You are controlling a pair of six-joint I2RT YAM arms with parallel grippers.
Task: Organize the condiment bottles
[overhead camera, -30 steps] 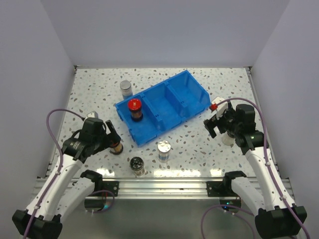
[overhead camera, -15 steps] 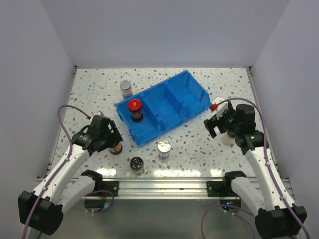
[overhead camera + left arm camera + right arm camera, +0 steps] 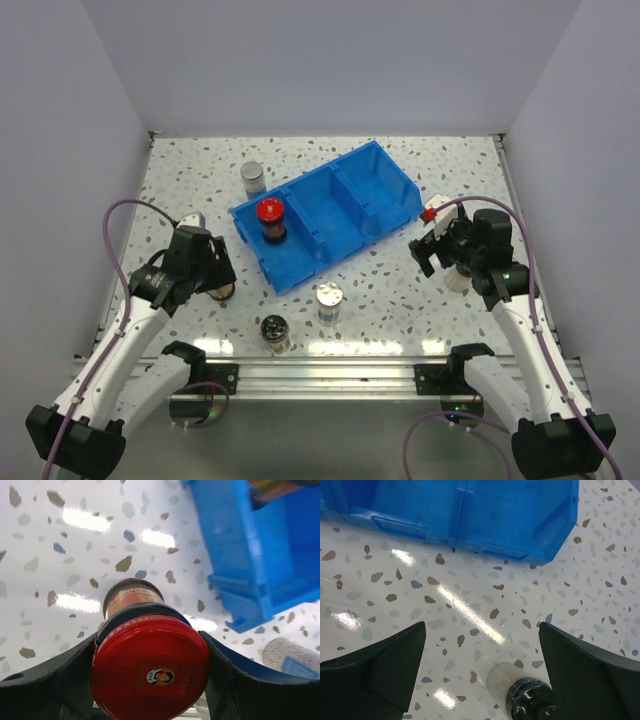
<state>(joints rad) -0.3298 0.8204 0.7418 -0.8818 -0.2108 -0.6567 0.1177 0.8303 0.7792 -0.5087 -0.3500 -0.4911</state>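
Firmly, left gripper [image 3: 150,675] clamps red-capped jar [image 3: 150,655]; right gripper [image 3: 480,640] spreads wide.

Left arm [image 3: 125,335], jaws clamped; right arm [image 3: 520,320], jaws wide apart

High rear overhead view plus two close, downward wrist views, blue bin [image 3: 322,215] common to all.

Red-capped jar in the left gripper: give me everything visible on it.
The red-capped jar has a glossy red lid bearing a small portrait logo, over a dark body with an orange-brown label. The left gripper clamps the lid between black fingers. It is near a corner of the blue bin; whether its base touches the table is unclear.
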